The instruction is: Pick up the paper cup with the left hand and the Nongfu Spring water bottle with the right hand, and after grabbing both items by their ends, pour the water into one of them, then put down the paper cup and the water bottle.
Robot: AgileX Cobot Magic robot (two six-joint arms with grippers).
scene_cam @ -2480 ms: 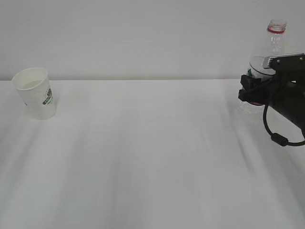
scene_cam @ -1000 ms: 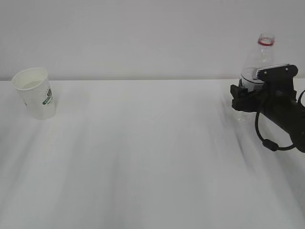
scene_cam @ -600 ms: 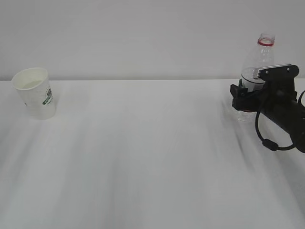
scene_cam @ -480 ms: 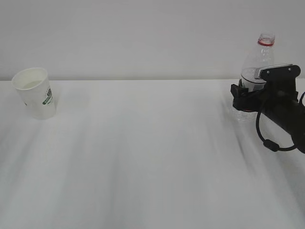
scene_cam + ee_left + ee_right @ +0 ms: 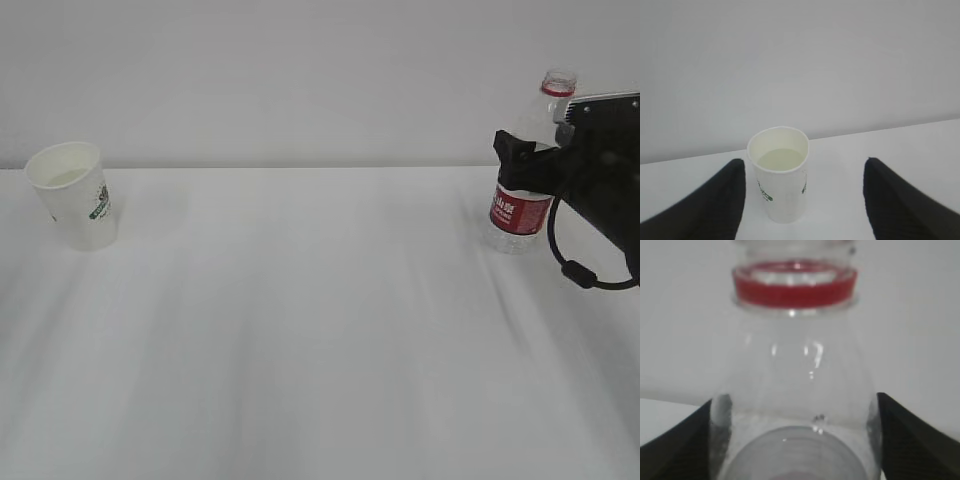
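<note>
**Risking a toppled bottle at the far right**

Working over a bare white table (image 5: 320, 330), with nothing nearby to stop a rolling item.

Straddling the bottle (image 5: 518, 212) around its middle, just above the red label, with the right hand (image 5: 525, 158) spread wide, one finger on each side and no squeeze showing. Leaving the bottle standing upright on the table, near the right rim of the exterior view. Judging this the main hazard: closing on a clear, tapering, uncapped wall, likely slipping upward or tipping the bottle, with any water inside spilling.

Facing the cup (image 5: 75, 195) from a distance with the left hand (image 5: 803, 172), fingers (image 5: 715, 200) splayed, well apart from the wall, nothing pinched. Leaving the cup upright at far left, well apart from the bottle. Risking a crushed or knocked cup by closing hard on thin paper, or by nudging it with one finger first.

Not telling whether the pale cup bottom is water.
</note>
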